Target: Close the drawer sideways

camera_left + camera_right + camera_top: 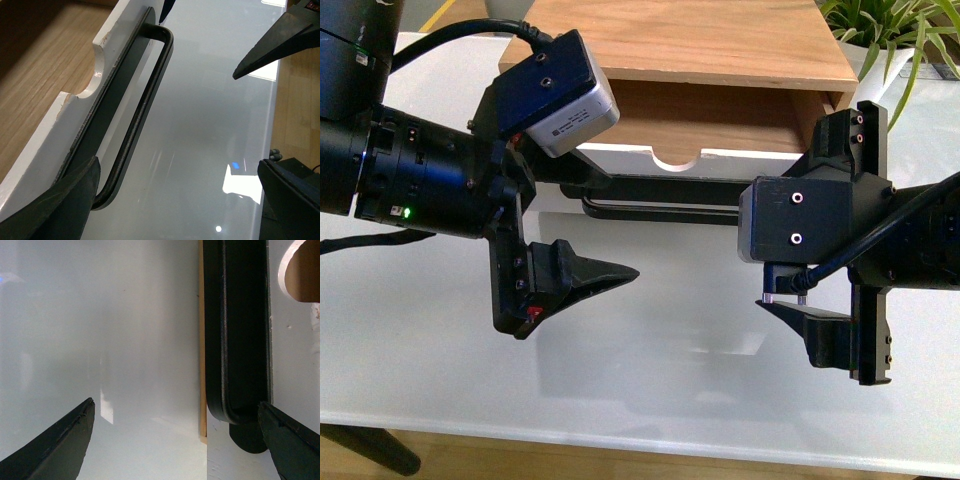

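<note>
The drawer point(620, 158) stands pulled out of a wooden cabinet point(700, 40), showing its white front, semicircular notch point(676, 156) and light wood inside. Its black bar handle point(660, 192) runs along the front. My left gripper point(595, 235) is open and turned sideways in front of the handle's left end; in the left wrist view point(177, 165) one finger point(65, 200) lies by the drawer front point(75, 125) under the handle point(145, 100). My right gripper point(810, 235) is open by the handle's right end; in the right wrist view point(175, 405) one finger point(290, 440) overlaps the handle's end point(240, 340).
The white glossy table point(660, 360) stretches between the drawer and its front edge. A green plant point(890, 30) stands at the back right behind the cabinet. The right arm's finger point(270, 45) shows in the left wrist view.
</note>
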